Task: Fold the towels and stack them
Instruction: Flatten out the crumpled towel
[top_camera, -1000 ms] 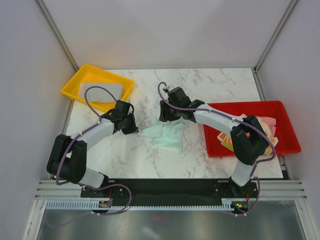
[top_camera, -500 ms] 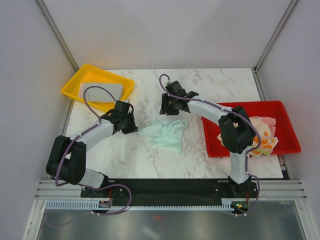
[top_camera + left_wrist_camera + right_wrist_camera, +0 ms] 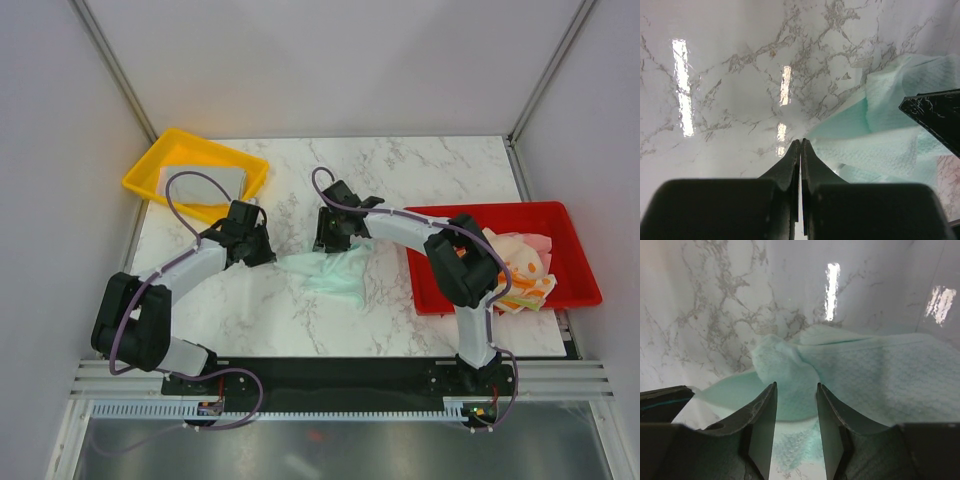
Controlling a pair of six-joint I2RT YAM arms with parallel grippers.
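A crumpled mint green towel (image 3: 338, 272) lies on the marble table, and also shows in the left wrist view (image 3: 885, 145) and the right wrist view (image 3: 875, 375). My left gripper (image 3: 263, 251) is shut, its tips (image 3: 800, 142) pinching the towel's left corner. My right gripper (image 3: 333, 238) is open just above the towel's far edge, its jaws either side of a bunched fold (image 3: 790, 370). A grey towel (image 3: 203, 186) lies flat in the yellow tray (image 3: 150, 170). Cream-and-orange towels (image 3: 525, 285) and a pink towel (image 3: 540, 243) are piled in the red tray (image 3: 430, 290).
The yellow tray sits at the back left corner and the red tray at the right edge. Grey walls close in the table on three sides. My right finger (image 3: 935, 115) shows close by in the left wrist view.
My right gripper drew back from the towel, then came down and left onto its far edge, jaws open. My left gripper stayed still.
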